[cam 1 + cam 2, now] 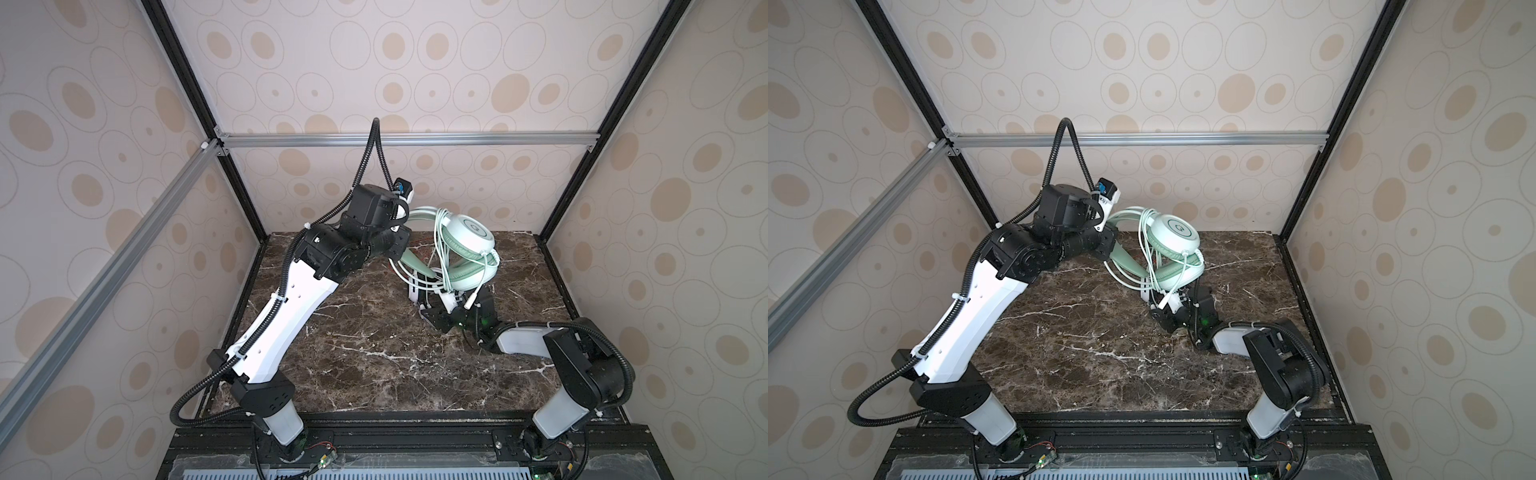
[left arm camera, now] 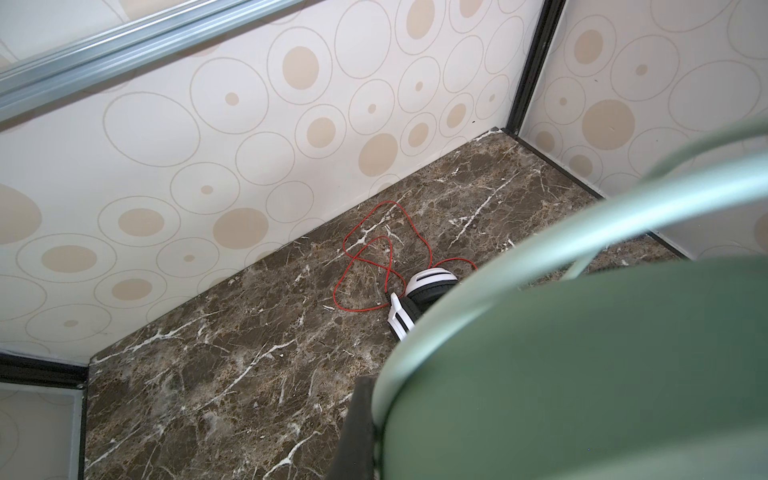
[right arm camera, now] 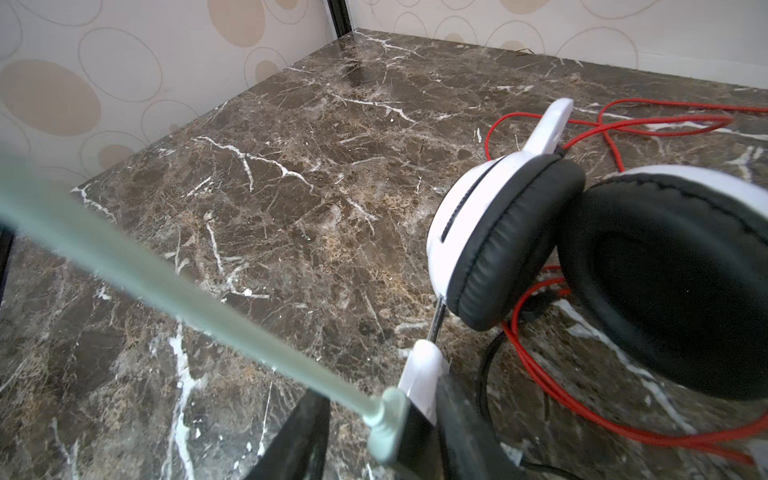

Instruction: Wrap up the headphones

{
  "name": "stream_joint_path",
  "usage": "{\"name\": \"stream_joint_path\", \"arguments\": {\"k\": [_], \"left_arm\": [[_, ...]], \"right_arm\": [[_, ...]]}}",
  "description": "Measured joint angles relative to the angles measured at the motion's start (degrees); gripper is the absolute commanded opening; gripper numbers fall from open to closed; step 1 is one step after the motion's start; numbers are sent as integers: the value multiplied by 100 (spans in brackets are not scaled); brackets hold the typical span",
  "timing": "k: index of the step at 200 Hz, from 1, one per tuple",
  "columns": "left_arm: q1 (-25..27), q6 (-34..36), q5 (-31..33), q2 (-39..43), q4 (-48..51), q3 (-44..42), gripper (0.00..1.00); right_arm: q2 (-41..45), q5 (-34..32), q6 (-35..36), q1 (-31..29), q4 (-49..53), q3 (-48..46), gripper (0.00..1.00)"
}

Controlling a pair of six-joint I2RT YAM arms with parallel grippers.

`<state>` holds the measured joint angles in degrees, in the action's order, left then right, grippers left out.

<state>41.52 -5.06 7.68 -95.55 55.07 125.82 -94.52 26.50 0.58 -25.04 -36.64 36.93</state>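
The mint-green headphones (image 1: pixel 467 237) (image 1: pixel 1173 235) hang in the air over the back of the table, their pale green cable looped around them. My left gripper (image 1: pixel 401 249) (image 1: pixel 1111 249) (image 2: pixel 378 419) is shut on the green headband (image 2: pixel 582 374). Below them my right gripper (image 1: pixel 444 301) (image 1: pixel 1167 303) (image 3: pixel 382 436) is open. The cable's plug (image 3: pixel 384 424) lies between its jaws against one finger, with a gap to the other. The white-and-black headphones (image 3: pixel 519 232) (image 2: pixel 419 299) lie on the table behind, with their red cable (image 2: pixel 374 249) (image 3: pixel 623 124) sprawled loose.
The brown marble table (image 1: pixel 353 353) is boxed in by patterned walls at the back and both sides, with black corner posts (image 1: pixel 552 224) and an aluminium rail (image 1: pixel 407 139) above. The white-and-black headset is largely hidden in both top views.
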Motion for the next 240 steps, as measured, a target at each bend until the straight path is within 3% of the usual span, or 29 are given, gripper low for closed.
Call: {"name": "stream_joint_path", "arguments": {"k": [11,45,122,158,240], "left_arm": [[0,0,7,0,0,2,0],[0,2,37,0,2,9,0],[-22,-4,649,-15,-7,11,0],[-179,-87,1069,-238,-70,98,0],[-490,-472,2055,-776,-118,13,0]], "right_arm": [[-24,-35,0,0,-37,0,43],[-63,-107,46,0,-240,-39,16],[321,-151,37,0,-186,-557,10],[1384,-479,177,-186,874,-621,10],[3926,-2149,424,-1709,3407,-973,7]]}}
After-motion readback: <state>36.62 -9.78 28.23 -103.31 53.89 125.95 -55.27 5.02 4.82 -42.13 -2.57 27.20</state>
